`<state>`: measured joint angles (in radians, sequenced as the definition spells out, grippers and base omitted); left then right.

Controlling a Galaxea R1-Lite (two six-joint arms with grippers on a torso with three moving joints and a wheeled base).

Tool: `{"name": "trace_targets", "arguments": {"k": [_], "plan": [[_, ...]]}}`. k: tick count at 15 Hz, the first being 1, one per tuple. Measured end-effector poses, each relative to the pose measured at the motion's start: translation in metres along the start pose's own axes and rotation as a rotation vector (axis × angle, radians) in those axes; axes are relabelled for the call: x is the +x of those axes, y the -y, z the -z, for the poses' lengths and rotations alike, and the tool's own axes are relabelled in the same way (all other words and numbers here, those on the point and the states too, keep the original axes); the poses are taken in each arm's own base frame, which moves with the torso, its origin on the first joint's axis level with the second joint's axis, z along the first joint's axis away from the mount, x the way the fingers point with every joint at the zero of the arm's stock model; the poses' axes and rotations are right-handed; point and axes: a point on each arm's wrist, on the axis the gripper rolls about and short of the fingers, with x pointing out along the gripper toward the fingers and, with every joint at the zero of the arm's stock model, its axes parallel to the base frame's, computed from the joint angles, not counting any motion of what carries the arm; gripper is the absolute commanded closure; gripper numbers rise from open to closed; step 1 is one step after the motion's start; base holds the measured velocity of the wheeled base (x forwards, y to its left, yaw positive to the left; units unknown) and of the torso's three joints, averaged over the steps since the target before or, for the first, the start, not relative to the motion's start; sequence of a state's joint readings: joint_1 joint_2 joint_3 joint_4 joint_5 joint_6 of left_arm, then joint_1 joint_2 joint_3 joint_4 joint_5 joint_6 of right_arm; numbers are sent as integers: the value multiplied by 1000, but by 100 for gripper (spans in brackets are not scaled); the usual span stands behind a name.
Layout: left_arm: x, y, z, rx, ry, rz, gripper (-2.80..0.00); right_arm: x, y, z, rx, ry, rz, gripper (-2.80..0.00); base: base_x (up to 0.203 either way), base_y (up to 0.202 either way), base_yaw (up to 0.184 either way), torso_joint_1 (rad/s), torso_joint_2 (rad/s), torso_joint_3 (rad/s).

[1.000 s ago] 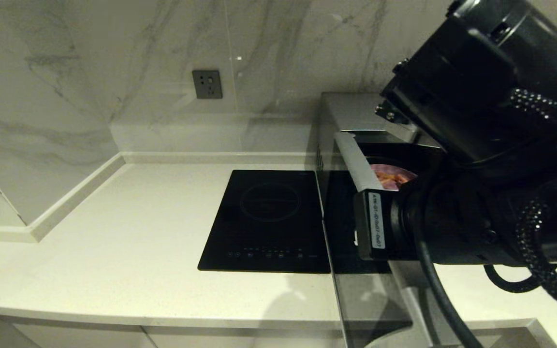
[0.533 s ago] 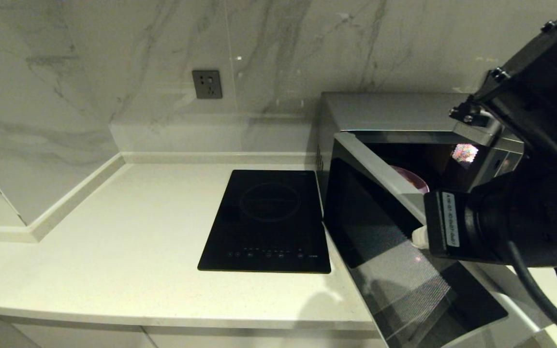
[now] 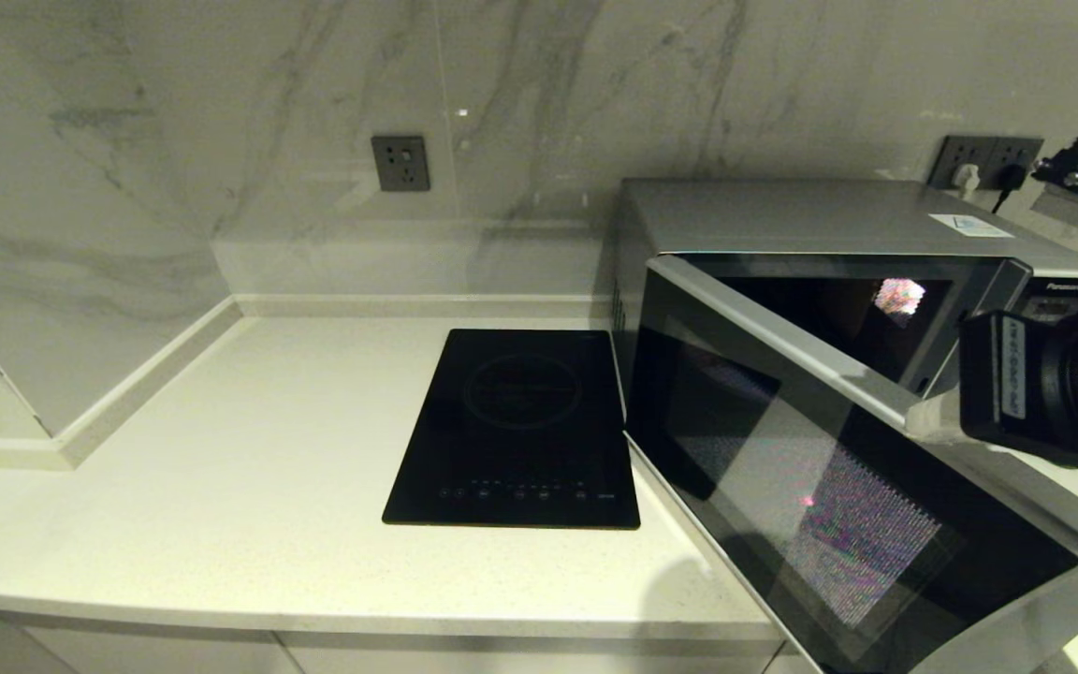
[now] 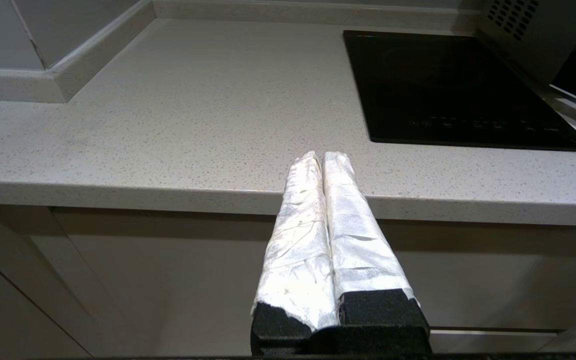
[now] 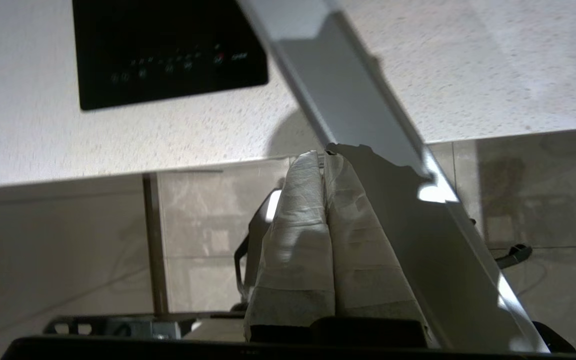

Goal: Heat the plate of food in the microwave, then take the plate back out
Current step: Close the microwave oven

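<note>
Countertop [image 3: 221,487] (pale speckled stone), marble wall [image 3: 221,112].

my right gripper [image 5: 318,160] is up high with fingers pressed together. my left gripper [image 4: 320,157] hangs low, fingers closed too.

The induction cooktop [image 3: 516,431] lies on the countertop [image 3: 221,487], near the back wall. The microwave [image 3: 838,281] stands just right of it, against the back wall. Its door [image 3: 838,496] projects past the front edge.
</note>
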<state>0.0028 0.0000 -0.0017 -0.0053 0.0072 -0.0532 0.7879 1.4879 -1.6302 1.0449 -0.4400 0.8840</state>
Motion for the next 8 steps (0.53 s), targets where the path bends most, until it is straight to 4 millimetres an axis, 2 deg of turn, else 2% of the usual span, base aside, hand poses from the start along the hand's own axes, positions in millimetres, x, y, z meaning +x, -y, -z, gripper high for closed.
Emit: {"name": "trace_targets", "arguments": {"k": [4,8], "plan": [[0,0,0,0,0,0,0,3,18,-12,74,32,62,0,0,0,0,0,0,0],[0,0,0,0,0,0,0,-11,25,-16,72,71,-15,0,0,0,0,0,0,0]]}}
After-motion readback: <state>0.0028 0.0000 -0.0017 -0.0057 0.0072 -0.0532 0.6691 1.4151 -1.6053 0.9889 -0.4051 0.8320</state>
